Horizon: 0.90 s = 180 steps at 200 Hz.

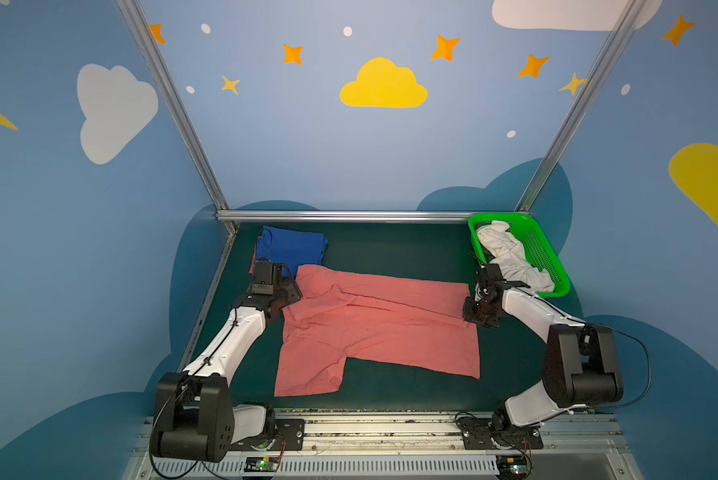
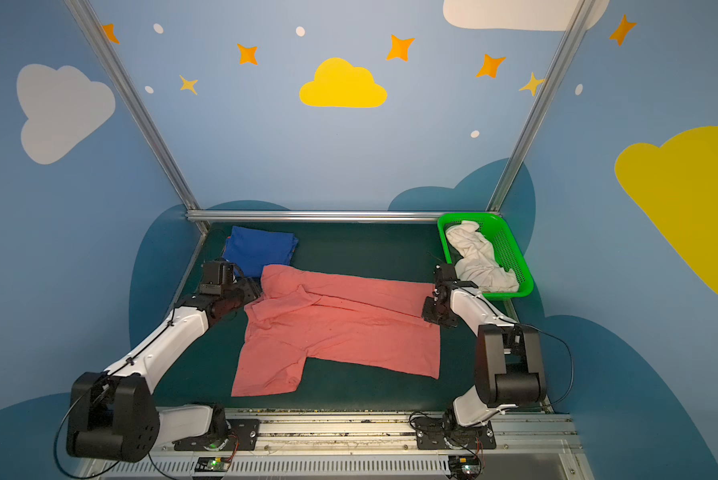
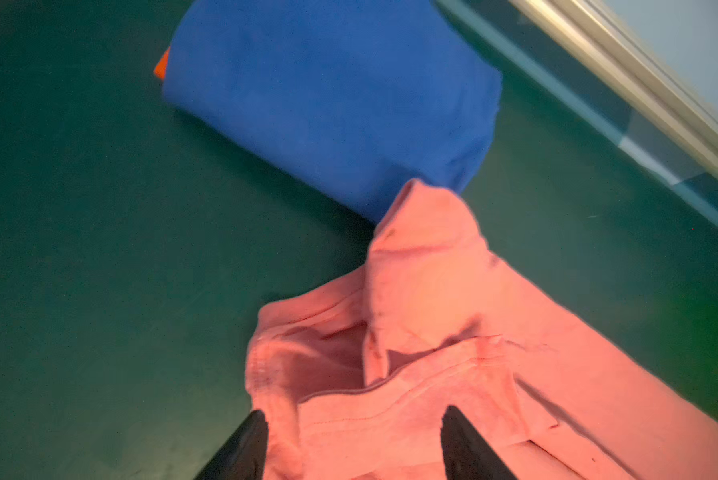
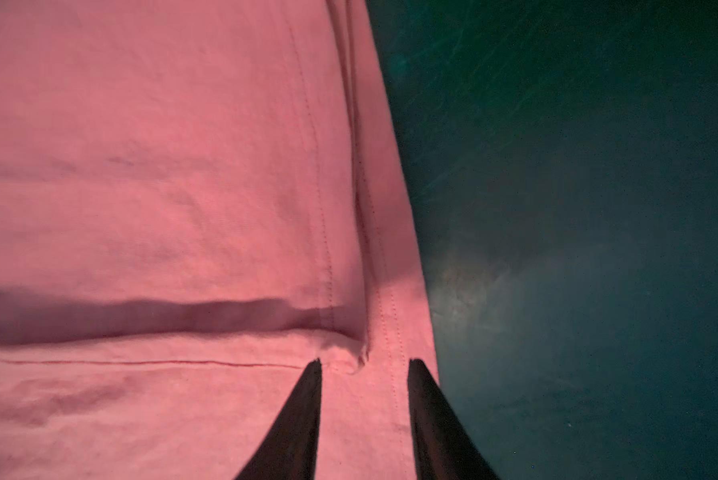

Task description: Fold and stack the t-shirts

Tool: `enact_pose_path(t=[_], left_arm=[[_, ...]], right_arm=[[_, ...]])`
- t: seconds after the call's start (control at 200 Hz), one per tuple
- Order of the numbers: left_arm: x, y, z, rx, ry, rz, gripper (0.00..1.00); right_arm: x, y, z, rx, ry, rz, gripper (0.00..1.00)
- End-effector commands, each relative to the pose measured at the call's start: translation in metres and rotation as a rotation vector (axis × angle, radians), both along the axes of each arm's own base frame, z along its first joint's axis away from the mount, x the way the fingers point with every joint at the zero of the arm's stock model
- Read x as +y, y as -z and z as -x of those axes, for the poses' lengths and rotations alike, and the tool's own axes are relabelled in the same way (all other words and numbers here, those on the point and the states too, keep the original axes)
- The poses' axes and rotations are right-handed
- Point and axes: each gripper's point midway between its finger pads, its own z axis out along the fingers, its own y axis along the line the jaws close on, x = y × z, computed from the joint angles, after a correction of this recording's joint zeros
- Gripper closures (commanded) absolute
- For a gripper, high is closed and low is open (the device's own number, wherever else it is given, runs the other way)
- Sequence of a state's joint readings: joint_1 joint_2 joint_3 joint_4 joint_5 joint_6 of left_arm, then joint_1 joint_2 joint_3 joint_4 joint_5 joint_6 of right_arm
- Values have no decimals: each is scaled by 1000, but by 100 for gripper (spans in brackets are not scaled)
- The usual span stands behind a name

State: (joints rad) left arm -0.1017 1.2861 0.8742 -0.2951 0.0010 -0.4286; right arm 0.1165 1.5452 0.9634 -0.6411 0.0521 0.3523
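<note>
A salmon-pink t-shirt [image 1: 378, 328] lies spread on the dark green mat, its far long edge folded over toward the middle. My left gripper [image 3: 353, 413] hovers open over the collar end, its fingers apart with loose cloth lying beneath them. At the hem end my right gripper [image 4: 364, 361] is open too, straddling the stitched hem of the pink shirt [image 4: 162, 166] without pinching it. A folded royal blue t-shirt [image 1: 293, 249] sits at the back left on an orange t-shirt [image 3: 162, 66], of which only an edge shows. A crumpled white t-shirt [image 1: 511, 257] lies in the basket.
The green mesh basket [image 1: 499, 217] stands at the back right corner, just behind my right arm. An aluminium frame rail [image 1: 349, 216] runs along the back of the mat. The pink shirt's far sleeve tip touches the blue pile.
</note>
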Motion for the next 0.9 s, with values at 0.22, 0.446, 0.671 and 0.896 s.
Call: enact_pose_path(t=[0.22, 0.446, 0.671, 0.896], left_arm=[[-79, 10, -31, 184, 205, -73, 23], [-97, 58, -47, 466, 244, -241, 29], [-108, 83, -63, 547, 264, -259, 37], [-110, 99, -66, 629, 275, -297, 63]], right_arm=[[25, -54, -20, -137, -80, -14, 63], [38, -63, -21, -153, -146, -17, 63], [41, -65, -18, -159, -170, -25, 63], [43, -62, -13, -151, -187, -29, 63]])
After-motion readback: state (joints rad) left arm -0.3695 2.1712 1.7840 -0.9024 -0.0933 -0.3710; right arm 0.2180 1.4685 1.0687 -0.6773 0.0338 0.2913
